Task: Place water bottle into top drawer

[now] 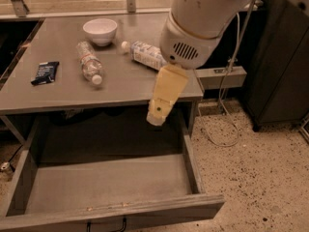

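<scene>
The claw (158, 114), cream-coloured and hanging from the large white arm (203, 18), sits at the front right corner of the table (58, 93). Its tip reaches just past the front edge, above the back right part of the open top drawer (111, 182). Nothing is seen in the claw, and I cannot tell whether it is set wide or narrow.

The water bottle (90, 63) lies on its side on the table, left of centre, with its white cap pointing toward the front edge. It is well apart from the claw. A white bowl (100, 30) stands just behind it, near the back edge. To the right lies a white-labelled bottle (145, 53) with blue print, also on its side, its far end hidden behind the arm. A dark blue packet (45, 72) lies flat near the left edge.

The top drawer is pulled out below the front edge, its grey floor bare, with the small dark handle (106, 224) on the front panel.
</scene>
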`<state>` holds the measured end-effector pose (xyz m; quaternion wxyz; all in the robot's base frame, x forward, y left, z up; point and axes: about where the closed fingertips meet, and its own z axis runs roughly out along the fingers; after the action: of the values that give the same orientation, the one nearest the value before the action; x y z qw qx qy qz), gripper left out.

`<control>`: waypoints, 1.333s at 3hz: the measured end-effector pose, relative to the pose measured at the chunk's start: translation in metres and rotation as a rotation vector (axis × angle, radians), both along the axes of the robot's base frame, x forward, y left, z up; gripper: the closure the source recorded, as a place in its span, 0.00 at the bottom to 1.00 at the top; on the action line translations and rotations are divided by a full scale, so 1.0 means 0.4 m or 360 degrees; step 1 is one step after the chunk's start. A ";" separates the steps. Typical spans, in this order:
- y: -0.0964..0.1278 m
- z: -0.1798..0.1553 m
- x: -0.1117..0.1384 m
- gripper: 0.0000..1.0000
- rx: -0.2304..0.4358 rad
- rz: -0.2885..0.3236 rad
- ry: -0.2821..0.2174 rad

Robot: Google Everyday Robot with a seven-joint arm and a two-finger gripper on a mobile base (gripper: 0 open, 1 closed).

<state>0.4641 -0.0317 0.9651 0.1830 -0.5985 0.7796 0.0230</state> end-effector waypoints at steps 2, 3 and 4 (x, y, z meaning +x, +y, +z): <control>0.052 -0.001 0.007 0.00 -0.0022 -0.0001 -0.0069; 0.130 0.013 0.064 0.00 0.0008 -0.0029 -0.0122; 0.248 0.038 0.138 0.00 0.0004 -0.0023 -0.0143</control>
<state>0.5192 0.0677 0.9804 0.2187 -0.5929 0.7750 -0.0041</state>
